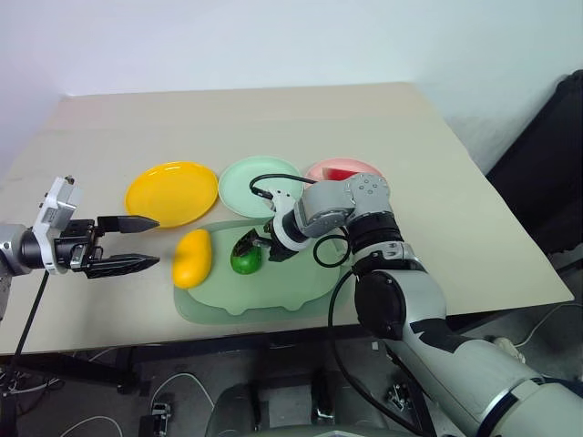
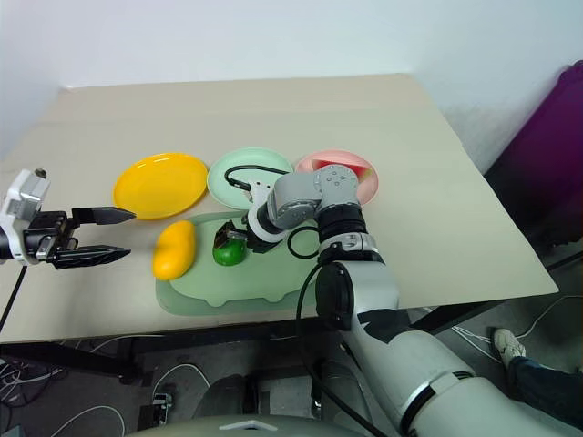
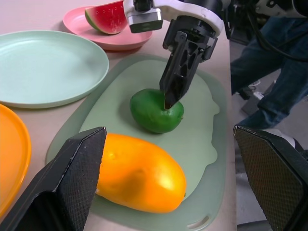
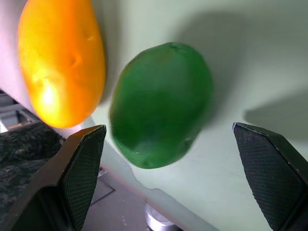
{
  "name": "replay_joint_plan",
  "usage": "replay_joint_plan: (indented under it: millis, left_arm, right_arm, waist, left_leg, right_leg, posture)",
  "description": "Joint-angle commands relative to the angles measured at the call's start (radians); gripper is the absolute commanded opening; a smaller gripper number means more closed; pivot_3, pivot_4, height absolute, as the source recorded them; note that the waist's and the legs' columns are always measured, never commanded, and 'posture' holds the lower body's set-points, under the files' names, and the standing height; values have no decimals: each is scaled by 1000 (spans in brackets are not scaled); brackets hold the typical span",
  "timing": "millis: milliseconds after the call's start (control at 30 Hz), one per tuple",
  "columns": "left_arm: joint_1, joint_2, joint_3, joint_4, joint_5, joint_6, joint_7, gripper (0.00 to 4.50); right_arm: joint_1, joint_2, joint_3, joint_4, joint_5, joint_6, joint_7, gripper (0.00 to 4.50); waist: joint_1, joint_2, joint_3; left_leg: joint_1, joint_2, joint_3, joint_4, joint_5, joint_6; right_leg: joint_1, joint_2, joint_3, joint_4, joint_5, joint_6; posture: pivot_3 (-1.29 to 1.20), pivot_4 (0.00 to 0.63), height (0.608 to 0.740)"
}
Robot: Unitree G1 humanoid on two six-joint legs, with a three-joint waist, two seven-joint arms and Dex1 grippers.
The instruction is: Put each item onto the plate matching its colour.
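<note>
The yellow mango (image 1: 192, 258) and the glossy green fruit (image 1: 246, 261) lie side by side on a pale green mat (image 1: 273, 293). My right gripper (image 1: 249, 242) points down over the green fruit, open, one finger on each side of it and clear of it in the right wrist view. My left gripper (image 1: 155, 242) hovers open left of the mango, holding nothing. Behind the mat stand the yellow plate (image 1: 171, 193) and the mint green plate (image 1: 239, 187), both bare. The watermelon wedge (image 3: 107, 18) rests on the pink plate (image 3: 130, 41).
The mat lies close to the table's near edge (image 1: 273, 335). A black cable (image 1: 273, 178) from my right arm loops over the green plate. A person's legs in jeans (image 3: 262, 72) stand beside the table on the right. A dark object (image 1: 547, 155) is at far right.
</note>
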Motion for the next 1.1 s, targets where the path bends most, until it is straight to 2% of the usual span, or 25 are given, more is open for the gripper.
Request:
replay_joint_plan:
  millis: [33,400,800,1100]
  left_arm:
    - [1,25,16,-20,-13,-2,-3,4500]
    - [3,22,27,-35,-10,10,-3,4500]
    - [9,17,42,-48,-8,25,-3,4500]
    - [21,14,59,-47,-2,29,-3,4500]
  right_arm:
    - [-31,28,-60,-36,-13,4,-10,4475]
    - [-45,79,-141,-30,-86,1,-3,4475]
    - [-41,111,-108,-102,-229,-35,40,4475]
    - [-72,118,-193,-74,-220,5,35,4475]
  waist:
    - [0,0,0]
    - [0,0,0]
    - [0,0,0]
    - [0,0,0]
  left_leg:
    - [0,0,0,0,0,0]
    - [0,0,0,-1,0,0]
    - [0,0,0,-1,0,0]
    - [0,0,0,-2,0,0]
  right_leg:
    - [0,0,0,0,0,0]
    - [0,-1,0,-1,0,0]
    - [0,-1,0,-2,0,0]
    - [0,-2,0,-2,0,0]
  posture:
    - [0,150,740]
    - [0,150,740]
    - [0,150,740]
    - [0,150,740]
